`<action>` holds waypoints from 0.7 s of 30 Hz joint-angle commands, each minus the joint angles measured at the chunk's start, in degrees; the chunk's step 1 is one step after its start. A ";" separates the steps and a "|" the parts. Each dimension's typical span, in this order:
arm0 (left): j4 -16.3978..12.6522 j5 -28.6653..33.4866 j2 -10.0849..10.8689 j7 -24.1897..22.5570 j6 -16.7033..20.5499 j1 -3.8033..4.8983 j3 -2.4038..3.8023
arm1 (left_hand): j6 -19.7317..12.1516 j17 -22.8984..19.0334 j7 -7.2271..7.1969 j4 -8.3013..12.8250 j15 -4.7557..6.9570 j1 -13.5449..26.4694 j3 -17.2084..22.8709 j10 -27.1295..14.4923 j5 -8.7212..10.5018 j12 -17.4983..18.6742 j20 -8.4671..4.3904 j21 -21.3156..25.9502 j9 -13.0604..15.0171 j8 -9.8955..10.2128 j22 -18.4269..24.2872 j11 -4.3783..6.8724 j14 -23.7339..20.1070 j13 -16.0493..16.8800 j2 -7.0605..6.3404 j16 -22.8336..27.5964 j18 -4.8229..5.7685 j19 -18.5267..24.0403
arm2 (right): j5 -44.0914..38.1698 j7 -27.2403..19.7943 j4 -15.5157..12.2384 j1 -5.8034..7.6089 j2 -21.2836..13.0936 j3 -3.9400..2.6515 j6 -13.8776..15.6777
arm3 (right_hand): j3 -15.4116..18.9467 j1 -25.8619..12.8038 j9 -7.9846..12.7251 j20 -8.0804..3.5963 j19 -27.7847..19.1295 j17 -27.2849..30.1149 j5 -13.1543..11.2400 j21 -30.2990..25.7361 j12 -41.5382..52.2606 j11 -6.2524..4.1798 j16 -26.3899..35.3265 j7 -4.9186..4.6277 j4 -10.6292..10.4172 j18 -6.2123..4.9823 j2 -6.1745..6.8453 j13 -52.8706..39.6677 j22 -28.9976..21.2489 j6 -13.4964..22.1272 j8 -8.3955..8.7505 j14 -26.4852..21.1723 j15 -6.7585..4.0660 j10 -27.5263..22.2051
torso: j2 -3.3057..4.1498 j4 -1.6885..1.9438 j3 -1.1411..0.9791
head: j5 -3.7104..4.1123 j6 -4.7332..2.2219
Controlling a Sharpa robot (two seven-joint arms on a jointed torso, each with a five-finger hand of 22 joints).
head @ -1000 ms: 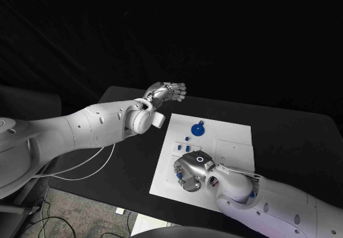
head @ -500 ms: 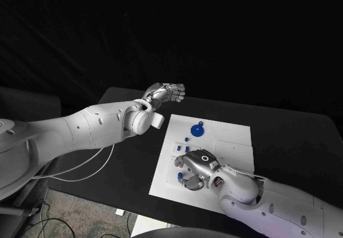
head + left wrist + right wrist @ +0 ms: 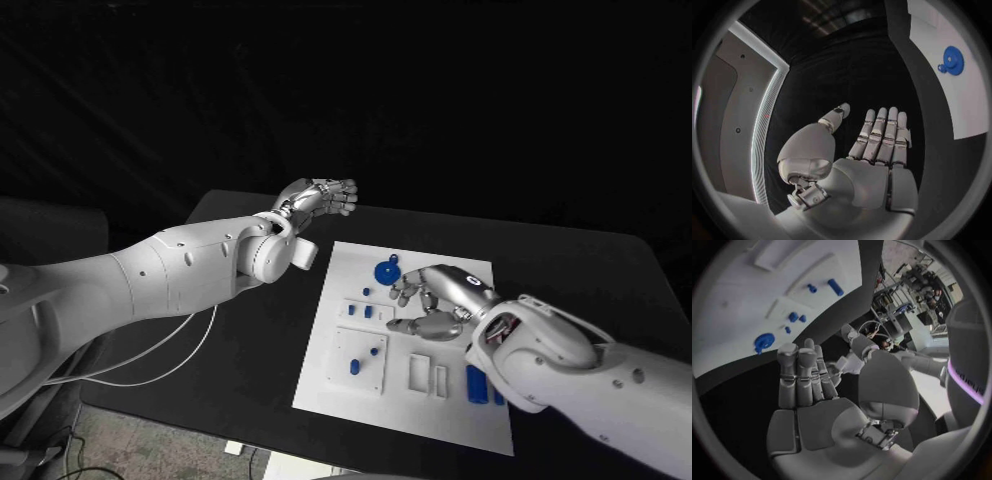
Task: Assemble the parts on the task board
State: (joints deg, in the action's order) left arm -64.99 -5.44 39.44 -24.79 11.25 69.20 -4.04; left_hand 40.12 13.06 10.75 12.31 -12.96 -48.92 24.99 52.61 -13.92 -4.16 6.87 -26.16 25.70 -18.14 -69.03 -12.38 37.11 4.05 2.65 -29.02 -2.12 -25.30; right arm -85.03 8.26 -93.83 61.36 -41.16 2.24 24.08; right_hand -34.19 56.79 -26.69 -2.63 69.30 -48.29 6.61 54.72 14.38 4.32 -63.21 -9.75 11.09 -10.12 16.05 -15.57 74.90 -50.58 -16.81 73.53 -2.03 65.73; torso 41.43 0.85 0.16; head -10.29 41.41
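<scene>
My left hand (image 3: 320,197) was silvery metal with a soft sheen, its fingers (image 3: 881,135) built of smooth, brushed-looking segments that caught the light. My right hand (image 3: 437,300) had the same satin metal finish, while its palm looked like smooth matt grey plastic. Both my arms wore smooth white plastic shells with a slight gloss. The table (image 3: 216,330) was matt black and even. The task board (image 3: 447,390) was a flat, matt white plate that looked like plastic. The blue parts (image 3: 476,383) looked like smooth, solid-coloured plastic; the blue gear (image 3: 953,60) had a finely toothed rim.
</scene>
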 commanded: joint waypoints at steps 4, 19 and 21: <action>0.37 0.20 -0.43 -0.49 -0.86 -0.08 0.03 | 0.42 0.10 1.35 0.35 0.13 0.00 0.08 -0.31 0.20 0.31 0.15 0.32 -0.07 -0.03 -0.08 -0.22 -0.40 -0.09 -0.40 0.34 -0.96 -0.08 | 22.26 -2.54 3.15 5.37 -4.96 -0.30 -13.92 | 1.38 -0.40 -0.48 -0.32 0.38 0.00 0.86 -0.24 9.09 -2.27 -0.24 1.59 -1.30 -4.88 -2.30 -5.77 0.57 -0.74 -0.62 0.40 -1.99 6.72 | -0.45 -0.31 -0.21 | 1.49 -1.10; 0.18 0.20 -0.96 -0.68 -1.13 -1.49 0.00 | 0.44 0.22 1.32 1.19 0.27 -0.19 -0.43 -0.23 4.08 0.20 0.05 0.70 -0.19 -0.03 -0.37 -0.04 -0.82 -0.04 -2.07 0.58 -0.82 0.11 | 26.34 11.57 4.25 6.61 -13.38 1.68 -27.02 | 8.95 -8.70 -3.10 -2.27 2.63 -3.59 9.52 2.65 48.31 -4.76 -5.28 3.36 -4.23 -4.88 -7.84 -41.01 1.58 -3.17 -1.95 2.05 -4.60 -1.54 | -1.90 -1.12 -0.91 | 6.18 -0.81; -0.03 0.20 -0.88 -0.69 -1.12 -1.59 -0.02 | 0.43 0.29 1.32 1.36 0.30 -0.27 -0.51 -0.27 6.15 0.22 0.02 0.83 -0.26 -0.02 -0.48 -0.02 -0.88 -0.04 -2.47 0.64 -0.80 0.05 | 26.83 14.50 3.27 6.61 -14.30 2.61 -28.25 | 10.86 -8.95 -3.80 -2.90 2.16 -4.72 9.30 3.68 50.80 -4.92 -6.38 3.90 -2.28 -4.88 -9.84 -43.80 1.54 -3.69 -2.40 1.43 -4.77 -2.79 | -2.06 -1.20 -0.95 | 6.75 -0.44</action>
State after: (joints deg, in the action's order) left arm -64.75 -5.43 38.60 -24.84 11.06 67.66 -4.09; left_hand 40.12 13.30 10.75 13.32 -12.55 -49.19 24.57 52.61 -8.21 -4.16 6.87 -25.61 25.53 -18.14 -69.47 -12.38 36.69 4.05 0.70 -28.57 -2.12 -25.30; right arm -59.97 16.09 -89.97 68.07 -55.21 4.72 1.67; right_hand -23.61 47.74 -30.43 -5.14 71.56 -52.88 15.70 58.27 64.85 -0.61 -69.44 -5.31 8.85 -10.76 6.66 -59.05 74.91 -53.50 -19.08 75.25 -6.68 63.18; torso 39.76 -0.16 -0.64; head -4.30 40.59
